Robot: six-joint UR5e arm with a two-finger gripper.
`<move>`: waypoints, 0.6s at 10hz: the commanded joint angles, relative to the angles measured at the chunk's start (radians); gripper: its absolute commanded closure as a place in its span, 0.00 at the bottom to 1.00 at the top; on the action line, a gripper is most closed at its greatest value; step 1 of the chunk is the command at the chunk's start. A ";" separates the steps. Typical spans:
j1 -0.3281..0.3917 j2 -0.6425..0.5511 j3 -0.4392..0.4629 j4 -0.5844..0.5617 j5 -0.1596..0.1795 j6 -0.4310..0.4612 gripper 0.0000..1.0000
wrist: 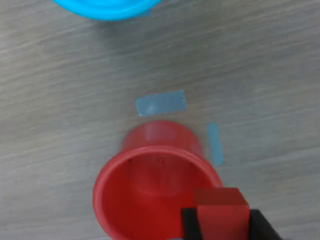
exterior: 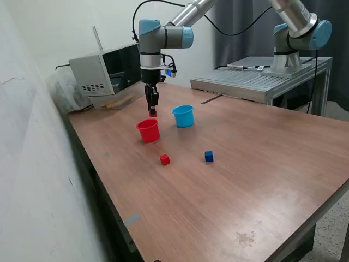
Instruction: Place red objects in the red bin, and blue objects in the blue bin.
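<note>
My gripper (exterior: 152,113) hangs just above the red bin (exterior: 148,131), shut on a tiny red cube (exterior: 152,114). The wrist view shows that red cube (wrist: 220,206) pinched between the dark fingers (wrist: 190,225) over the rim of the red bin (wrist: 120,195), whose inside looks bare. A second red cube (exterior: 164,159) lies on the table in front of the red bin. One dark blue cube (exterior: 209,156) rests to its right in the exterior view. The light blue bin (exterior: 184,115) stands beside the red one; the wrist view catches just its rim (wrist: 107,9).
A grey box-like device (exterior: 103,70) and clutter sit at the table's far end behind the arm. A metal platform (exterior: 256,76) carries the base of the same robot arm (exterior: 297,38). Pale tape strips (wrist: 161,103) are stuck to the wooden table (exterior: 245,180) by the red bin.
</note>
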 commanded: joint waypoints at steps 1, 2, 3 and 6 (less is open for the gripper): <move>0.000 0.001 0.001 -0.011 0.000 0.000 0.00; -0.002 0.001 0.003 -0.013 0.000 0.000 0.00; -0.006 0.001 0.004 -0.014 0.000 0.000 0.00; -0.006 -0.008 0.012 -0.010 -0.002 0.000 0.00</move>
